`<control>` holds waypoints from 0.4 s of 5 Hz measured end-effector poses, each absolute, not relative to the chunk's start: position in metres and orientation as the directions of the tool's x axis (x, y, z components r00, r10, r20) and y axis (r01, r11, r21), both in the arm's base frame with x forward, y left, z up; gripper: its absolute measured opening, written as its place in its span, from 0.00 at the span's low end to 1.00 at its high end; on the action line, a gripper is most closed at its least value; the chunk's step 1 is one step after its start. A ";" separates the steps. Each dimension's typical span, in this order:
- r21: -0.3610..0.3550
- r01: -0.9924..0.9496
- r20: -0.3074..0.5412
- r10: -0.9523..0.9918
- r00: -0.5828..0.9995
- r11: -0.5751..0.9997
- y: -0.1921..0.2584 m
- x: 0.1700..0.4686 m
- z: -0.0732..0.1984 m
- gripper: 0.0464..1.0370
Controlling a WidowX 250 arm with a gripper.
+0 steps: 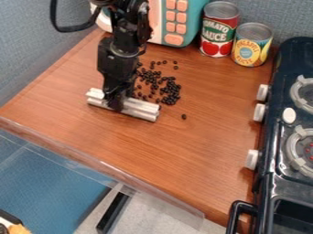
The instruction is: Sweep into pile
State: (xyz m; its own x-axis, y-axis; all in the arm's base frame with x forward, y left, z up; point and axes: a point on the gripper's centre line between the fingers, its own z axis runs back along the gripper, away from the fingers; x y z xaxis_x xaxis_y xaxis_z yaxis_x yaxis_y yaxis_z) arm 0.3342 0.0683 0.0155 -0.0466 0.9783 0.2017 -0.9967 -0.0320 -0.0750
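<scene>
Black fingers (114, 97) grip a white ridged bar (143, 110) on a wooden bench (183, 146), scattered black beans (169, 89) lying just beyond the bar's long side, toward the cans (251, 45).

black jointed arm (117, 59), looping black cable (70, 29)

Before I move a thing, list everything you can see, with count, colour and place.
Bar: one, whitish, on the counter
Small round pieces: many, black, loosely scattered beyond the bar
Red can: one, at the back
Yellow can: one, beside the red can
Toy appliance: one, teal, white and orange, back edge
Toy stove: one, dark, right
Knobs: three, white, stove's near side facing the counter
Counter: one, brown, centre
Wall: blue-grey, behind
Arm: one, black, from top
Gripper: one, black, at the bar
</scene>
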 end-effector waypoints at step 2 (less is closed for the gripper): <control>-0.080 -0.996 0.217 0.975 -0.053 -0.036 0.070 0.353 0.016 0.32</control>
State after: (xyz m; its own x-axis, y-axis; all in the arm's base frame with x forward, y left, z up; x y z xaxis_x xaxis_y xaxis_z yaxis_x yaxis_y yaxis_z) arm 0.3533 0.0698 0.0156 -0.0526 0.9747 0.2174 -0.9962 -0.0359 -0.0800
